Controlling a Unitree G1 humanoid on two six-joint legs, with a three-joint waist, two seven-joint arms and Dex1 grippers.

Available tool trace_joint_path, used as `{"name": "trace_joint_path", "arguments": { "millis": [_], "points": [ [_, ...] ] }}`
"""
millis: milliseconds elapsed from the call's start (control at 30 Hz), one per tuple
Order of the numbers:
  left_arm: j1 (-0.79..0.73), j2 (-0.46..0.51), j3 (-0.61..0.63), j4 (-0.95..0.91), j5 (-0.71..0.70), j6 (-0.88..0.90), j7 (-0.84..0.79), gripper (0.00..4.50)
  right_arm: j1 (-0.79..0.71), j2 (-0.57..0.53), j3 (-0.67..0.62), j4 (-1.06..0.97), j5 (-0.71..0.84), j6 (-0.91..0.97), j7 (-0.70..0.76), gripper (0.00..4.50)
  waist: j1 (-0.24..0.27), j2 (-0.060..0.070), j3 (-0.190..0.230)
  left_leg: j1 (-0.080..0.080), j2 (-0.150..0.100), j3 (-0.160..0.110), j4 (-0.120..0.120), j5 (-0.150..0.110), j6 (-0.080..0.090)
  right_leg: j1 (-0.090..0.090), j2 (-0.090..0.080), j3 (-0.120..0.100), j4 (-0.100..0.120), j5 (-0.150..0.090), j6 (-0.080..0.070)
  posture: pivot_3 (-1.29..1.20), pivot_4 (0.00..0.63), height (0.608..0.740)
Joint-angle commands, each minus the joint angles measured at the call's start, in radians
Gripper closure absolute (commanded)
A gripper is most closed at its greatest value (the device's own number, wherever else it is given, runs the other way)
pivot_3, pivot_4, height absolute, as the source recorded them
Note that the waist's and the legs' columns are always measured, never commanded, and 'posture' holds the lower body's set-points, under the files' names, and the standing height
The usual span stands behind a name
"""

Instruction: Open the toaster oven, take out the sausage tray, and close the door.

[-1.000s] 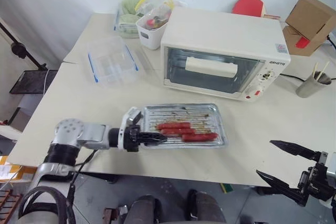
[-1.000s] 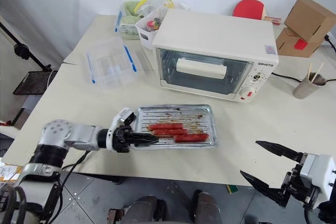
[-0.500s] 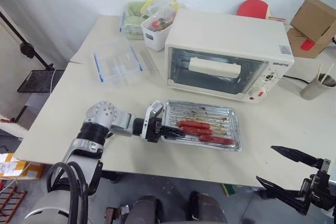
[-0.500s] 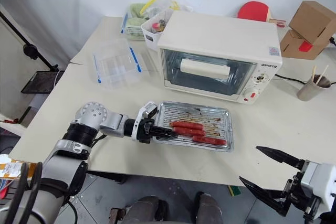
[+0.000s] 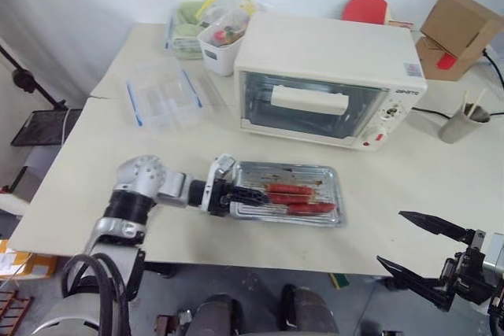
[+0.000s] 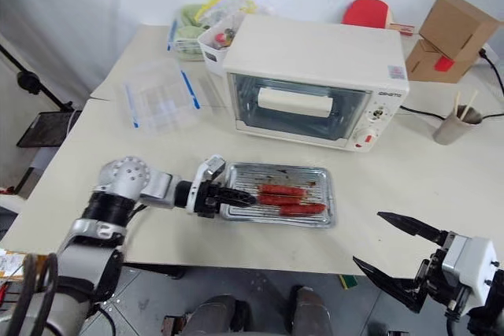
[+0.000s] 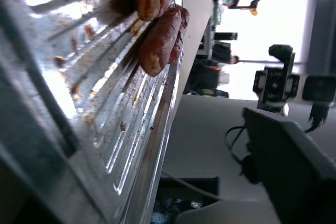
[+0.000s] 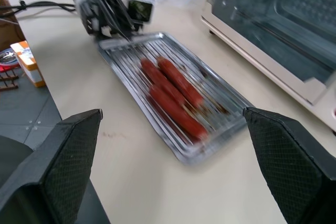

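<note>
The left gripper (image 6: 231,195) sits at the left short end of the sausage tray (image 6: 315,212), its 2 black fingers reaching over the tray's rim; they are parted, not clamped on the rim. The left wrist view looks along the ridged, grease-spotted metal bottom toward the sausages (image 7: 157,40). The right gripper (image 5: 421,249) hangs off the near right edge of the table (image 5: 71,186), its 2 fingers spread wide apart and holding nothing — its own wrist view shows both fingers (image 8: 55,153) far apart with the tray between them at a distance.

The tray lies flat on the table, just in front of the toaster oven (image 5: 331,49) and apart from it. 3 red sausages (image 6: 282,191) lie lengthwise in it, side by side, toward its right half.

The oven stands behind the tray, its glass door (image 5: 311,108) upright against the front, with the cream bar handle (image 5: 310,100) across the upper part. Knobs and a red button (image 5: 376,137) sit on the panel at the oven's right.

Further out: a clear blue-edged container (image 5: 161,98) left of the oven, a white bin (image 5: 216,43) and bagged items behind it, a cup with sticks (image 5: 459,122) to the right, a cardboard box (image 5: 453,25) and a red paddle (image 5: 366,9) at the back.
</note>
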Motion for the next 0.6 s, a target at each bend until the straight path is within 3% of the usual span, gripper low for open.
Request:
{"name": "trace_joint_path", "arguments": {
  "millis": [33, 167, 300, 600],
  "points": [
    [0.127, 0.116, 0.051, -0.147, 0.051, -0.056, -0.004, 0.04, -0.034, -0.019, 0.022, 0.033, -0.007, -0.017, 0.015, 0.0, -0.012, 0.001, 0.0, 0.001, 0.0, 0.0, -0.001, 0.001, -0.001, 0.0, 0.0, 0.0, 0.001, 0.0, 0.0, 0.0, 0.15, 0.74],
    [0.312, 0.264, 0.084, -0.359, 0.125, -0.349, -0.161, 0.04, -0.092, -0.035, 0.065, 0.08, -0.019, -0.021, 0.036, 0.0, -0.017, 0.0, 0.0, 0.006, 0.001, 0.0, -0.005, 0.001, -0.004, 0.001, 0.0, 0.0, 0.0, -0.002, -0.004, 0.0, 0.15, 0.74],
    [0.446, 0.354, 0.08, -0.447, 0.245, -0.631, -0.292, 0.04, -0.144, -0.053, 0.094, 0.123, -0.024, -0.022, 0.055, 0.0, -0.012, 0.001, 0.0, 0.007, 0.0, 0.001, -0.009, 0.002, -0.005, 0.001, -0.001, 0.001, -0.003, -0.003, -0.005, 0.0, 0.15, 0.74],
    [0.642, 0.3, 0.277, -0.351, 0.515, -1.488, -0.474, 0.04, -0.239, -0.098, 0.134, 0.186, -0.01, -0.004, 0.109, 0.0, 0.003, 0.001, 0.001, -0.004, 0.0, 0.001, -0.011, 0.002, -0.004, -0.01, -0.003, 0.0, -0.003, -0.003, -0.005, 0.0, 0.15, 0.74]
  ]
}}
